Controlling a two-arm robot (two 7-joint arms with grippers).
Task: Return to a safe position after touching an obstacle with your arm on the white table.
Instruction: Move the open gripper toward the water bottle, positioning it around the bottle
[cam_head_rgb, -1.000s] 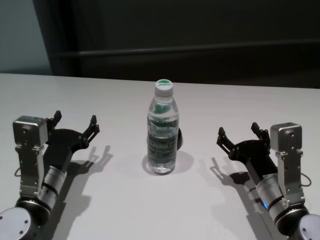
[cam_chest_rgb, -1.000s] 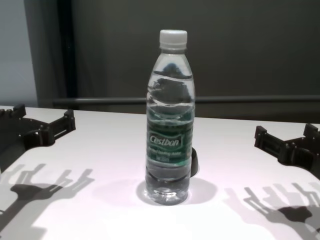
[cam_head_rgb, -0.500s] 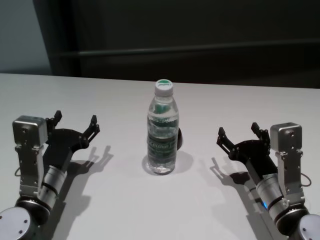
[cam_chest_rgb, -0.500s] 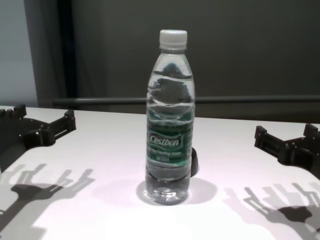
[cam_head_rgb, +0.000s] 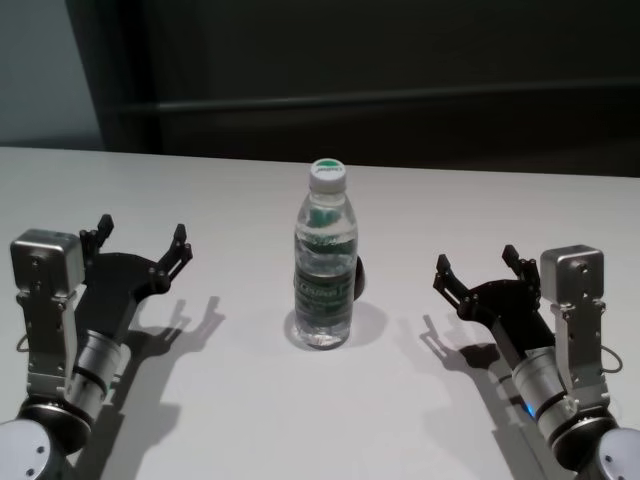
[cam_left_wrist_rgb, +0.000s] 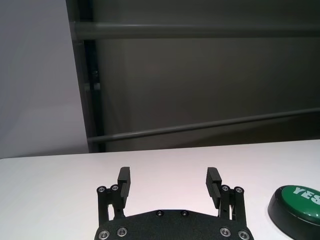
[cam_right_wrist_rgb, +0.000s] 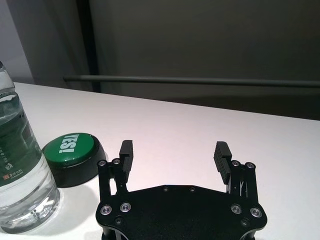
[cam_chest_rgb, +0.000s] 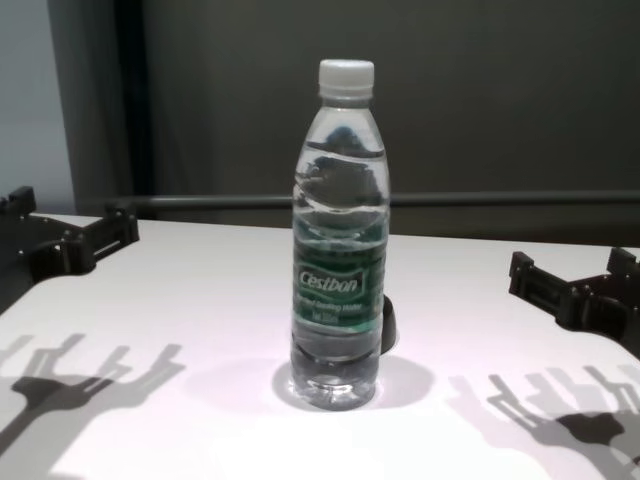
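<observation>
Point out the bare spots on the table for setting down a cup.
The white table is bare between the left gripper and the water bottle, and between the bottle and the right gripper. It is crowded right behind the bottle, where a green button sits.

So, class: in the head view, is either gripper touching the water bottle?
No: the water bottle stands alone, with left gripper and right gripper open, well apart.

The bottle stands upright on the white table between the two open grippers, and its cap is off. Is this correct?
Not quite: the cap is on, as the chest view shows. The rest holds: the bottle stands upright on the table between the open left gripper and right gripper.
</observation>
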